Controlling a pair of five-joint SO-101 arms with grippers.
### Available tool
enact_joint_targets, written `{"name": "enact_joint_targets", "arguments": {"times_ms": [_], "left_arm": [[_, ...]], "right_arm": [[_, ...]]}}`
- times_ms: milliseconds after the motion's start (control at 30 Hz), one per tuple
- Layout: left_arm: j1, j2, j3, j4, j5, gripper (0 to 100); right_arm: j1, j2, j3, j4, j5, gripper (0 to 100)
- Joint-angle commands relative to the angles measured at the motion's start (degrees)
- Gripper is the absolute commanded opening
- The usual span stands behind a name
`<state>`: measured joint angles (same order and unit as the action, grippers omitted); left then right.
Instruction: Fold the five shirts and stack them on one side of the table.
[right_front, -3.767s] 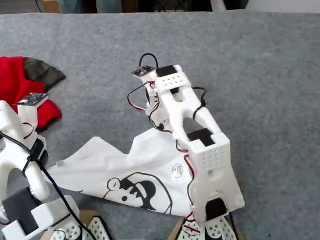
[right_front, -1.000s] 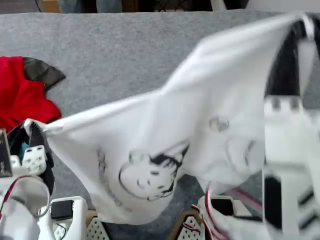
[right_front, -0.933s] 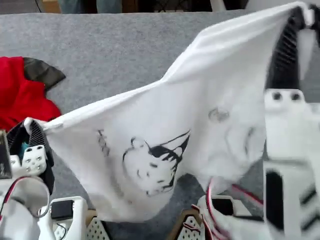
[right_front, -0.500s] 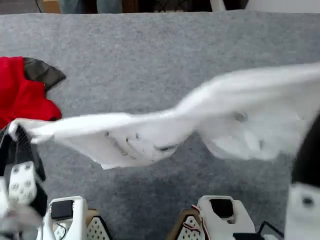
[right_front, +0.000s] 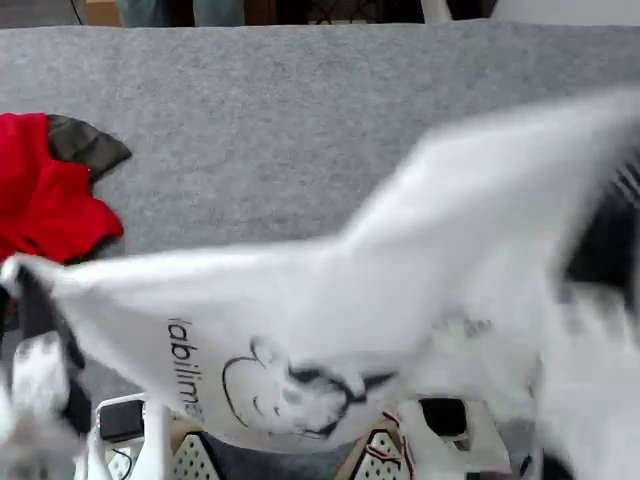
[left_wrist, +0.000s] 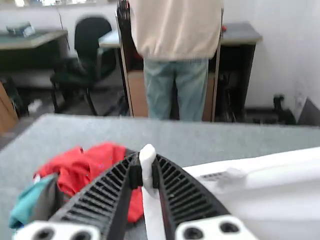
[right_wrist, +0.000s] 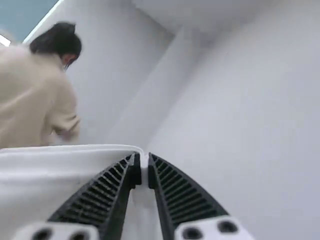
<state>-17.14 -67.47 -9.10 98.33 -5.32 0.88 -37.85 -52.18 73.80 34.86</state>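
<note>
High view: I am holding the white shirt (right_front: 420, 260) up in the air over the gray surface (right_front: 300, 120). My left fingers (left_wrist: 177, 187) are pinching one corner, my right fingers (right_wrist: 107, 195) are pinching another. The red shirt pile (right_front: 45, 195) is lying at the surface's side.

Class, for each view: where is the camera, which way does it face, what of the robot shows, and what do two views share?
High view: fixed overhead, looking down on the table; white shirt in mid-air, arm bases at the near edge.
Left wrist view: on the left arm, facing level across the table; left gripper shut on the shirt.
Right wrist view: on the right arm, tilted up at a wall; right gripper shut on the shirt.
Shared: high and left wrist views both show the red shirts.
</note>
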Motion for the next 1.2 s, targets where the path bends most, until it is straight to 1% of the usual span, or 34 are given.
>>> {"name": "enact_joint_targets", "arguments": {"times_ms": [0, 67, 133, 233, 300, 333, 367, 400, 467, 533, 667, 767, 867, 933, 1067, 1133, 1167], "left_arm": [[-0.3, 0.8, 19.3, -10.6, 0.4, 3], [-0.3, 0.8, 32.4, -23.2, 0.4, 3], [-0.3, 0.9, 45.1, -39.2, 0.4, 3], [1.5, 2.7, 62.3, -67.4, 0.1, 3], [2.5, 6.4, 69.1, -84.4, 0.1, 3], [2.9, 9.1, 70.5, -90.5, 0.1, 3], [3.2, 12.4, 70.2, -94.2, 0.1, 3], [3.7, 15.8, 68.7, -96.1, 0.1, 3], [4.1, 23.2, 62.7, -96.0, 0.1, 3], [4.3, 30.3, 55.7, -94.8, 0.0, 3], [4.1, 43.1, 40.4, -92.3, 0.0, 3], [4.4, 50.2, 29.8, -85.8, 0.0, 3], [4.4, 55.0, 21.6, -78.1, 0.0, 3], [4.4, 57.1, 18.6, -73.5, 0.0, 3], [4.4, 57.4, 17.9, -65.1, 0.0, 3], [4.4, 57.4, 17.9, -59.2, 0.0, 3], [4.4, 57.4, 17.9, -55.8, 0.0, 3]], "right_arm": [[0.8, 4.2, 14.1, -2.0, 0.5, 1.4], [0.6, 5.8, 23.2, -6.4, 0.5, 1.4], [0.5, 7.6, 33.0, -13.5, 0.3, 1.4], [0.5, 11.3, 48.1, -29.2, 0.1, 1.4], [0.5, 14.5, 56.6, -41.3, 0.1, 1.4], [0.5, 16.4, 59.6, -47.0, 0.1, 1.4], [0.5, 18.4, 61.8, -52.2, 0.0, 1.4], [0.5, 20.5, 62.9, -56.5, -0.3, 1.4], [0.5, 24.7, 62.4, -61.4, -2.5, 1.4], [0.6, 28.6, 58.7, -62.5, -5.8, 1.4], [0.8, 36.7, 46.5, -59.7, -10.1, 1.4], [0.8, 43.8, 36.3, -55.0, -11.6, 1.4], [0.9, 49.5, 26.6, -46.8, -12.0, 1.4], [0.9, 51.2, 21.2, -39.6, -12.0, 1.4], [0.9, 51.3, 14.6, -21.8, -11.7, 1.4], [0.7, 50.4, 12.7, -12.4, -11.3, 1.4], [0.6, 49.9, 12.4, -7.8, -9.8, 1.4]]}}
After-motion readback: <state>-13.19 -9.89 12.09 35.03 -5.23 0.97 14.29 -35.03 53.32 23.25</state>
